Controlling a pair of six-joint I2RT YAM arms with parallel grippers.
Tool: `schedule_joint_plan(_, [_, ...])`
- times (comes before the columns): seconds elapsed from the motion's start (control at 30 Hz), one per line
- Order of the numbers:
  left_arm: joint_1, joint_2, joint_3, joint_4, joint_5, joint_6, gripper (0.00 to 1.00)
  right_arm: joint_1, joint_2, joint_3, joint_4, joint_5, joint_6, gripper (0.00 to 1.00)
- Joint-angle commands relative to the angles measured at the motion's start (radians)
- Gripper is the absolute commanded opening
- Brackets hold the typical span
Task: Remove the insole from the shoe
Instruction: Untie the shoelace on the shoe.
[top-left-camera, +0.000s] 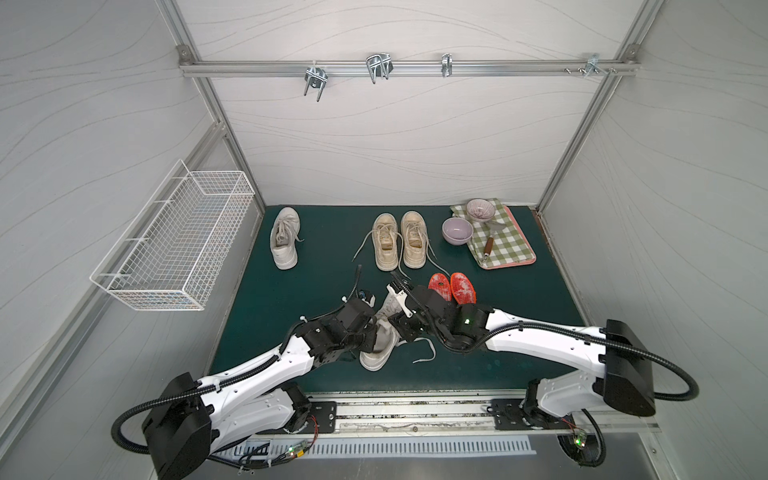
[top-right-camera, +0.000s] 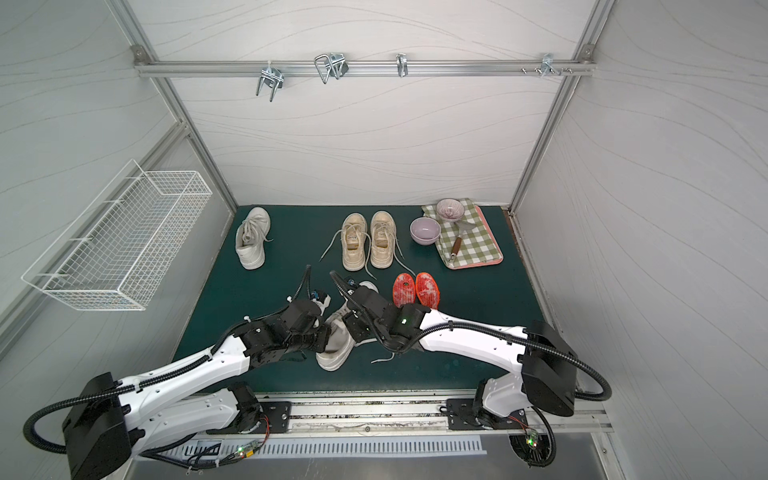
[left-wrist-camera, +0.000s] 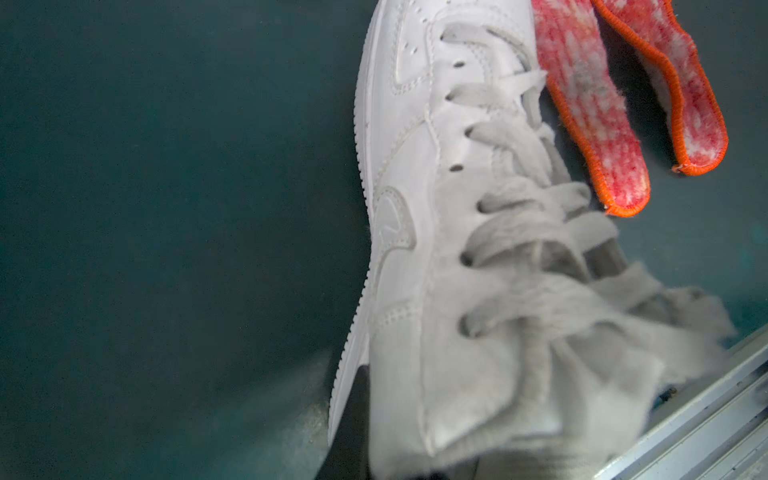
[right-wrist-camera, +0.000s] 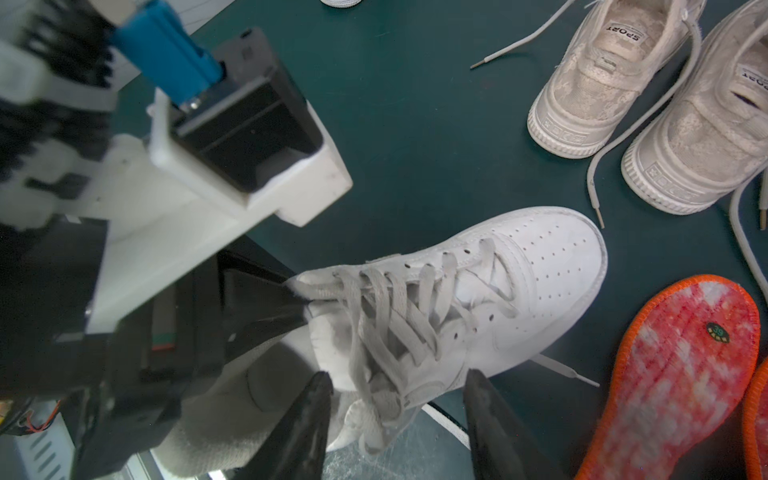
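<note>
Insole isn't showing (likely still inside); white shoe (top-left-camera: 380, 351) is sitting lower centre in both top views. Left gripper (right-wrist-camera: 297, 301) is pinching the side of its collar, right gripper (right-wrist-camera: 399, 419) is hovering spread over laces (right-wrist-camera: 395, 307). Extraction pending.

My arms angle inward, wrists nearly meeting; my left gripper (right-wrist-camera: 297, 301) is pinched closed, my right gripper (right-wrist-camera: 399, 390) has its jaws apart.
</note>
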Motion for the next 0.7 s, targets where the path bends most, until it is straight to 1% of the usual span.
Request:
schedule_joint_plan(0.0, [-0.01,-0.01,0.077,0.119,0.008,0.015,0.0,0.012,0.025,0.037,-0.014,0.004,-0.019,0.51])
schedule_joint_plan(0.3, [-0.02,-0.003,0.083,0.119,0.007,0.017,0.0,0.019,0.071,0.05,-0.045,0.004,-0.011,0.46])
schedule_joint_plan(0.5, [-0.024,-0.005,0.087,0.116,0.007,0.018,0.0,0.022,0.098,0.052,-0.074,0.045,0.006,0.41])
schedule_joint_plan(0.67, [-0.029,-0.006,0.088,0.115,0.009,0.018,0.0,0.023,0.109,0.058,-0.105,0.143,0.03,0.28])
